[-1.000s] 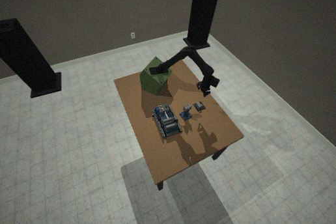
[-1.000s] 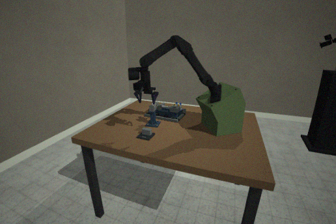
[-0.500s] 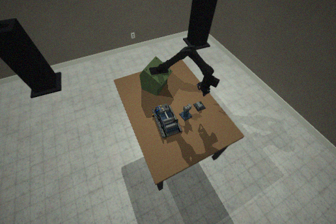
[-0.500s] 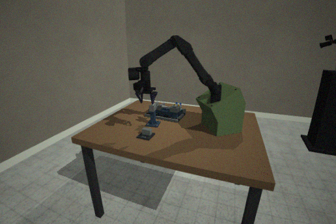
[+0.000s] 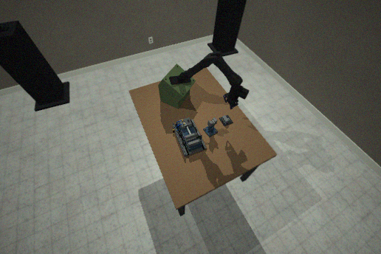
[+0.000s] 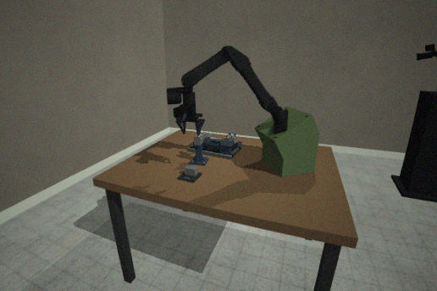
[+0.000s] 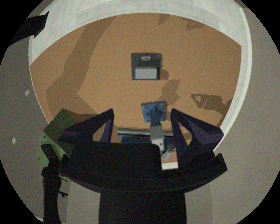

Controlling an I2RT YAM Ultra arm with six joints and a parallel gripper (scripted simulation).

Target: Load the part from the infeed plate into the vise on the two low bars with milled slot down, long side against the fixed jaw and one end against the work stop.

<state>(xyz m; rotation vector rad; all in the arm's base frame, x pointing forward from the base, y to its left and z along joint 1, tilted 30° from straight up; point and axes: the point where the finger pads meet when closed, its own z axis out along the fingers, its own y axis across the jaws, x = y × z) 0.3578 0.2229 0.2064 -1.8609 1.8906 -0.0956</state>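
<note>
The part, a light grey block (image 5: pixel 226 118) (image 6: pixel 190 170) (image 7: pixel 145 73), sits on the dark infeed plate (image 6: pixel 183 177) (image 7: pixel 135 61). I cannot tell which way its slot faces. My gripper (image 5: pixel 230 105) (image 6: pixel 191 134) (image 7: pixel 142 111) is open and empty, low above the table, fingers pointing down. In the wrist view the part lies beyond the fingertips. The vise (image 5: pixel 190 136) (image 6: pixel 216 146) has a dark base and grey jaws; the wrist view shows only a strip of it behind the gripper. Its bars and work stop are too small to make out clearly.
A blue stand (image 5: pixel 210 132) (image 6: pixel 199 160) (image 7: pixel 152 111) with a grey head, apparently the V-block, rises between the infeed plate and the vise. The green arm base (image 5: pixel 170 91) (image 6: pixel 292 149) (image 7: pixel 62 125) stands on the wooden table (image 5: pixel 236 137) (image 6: pixel 254 187).
</note>
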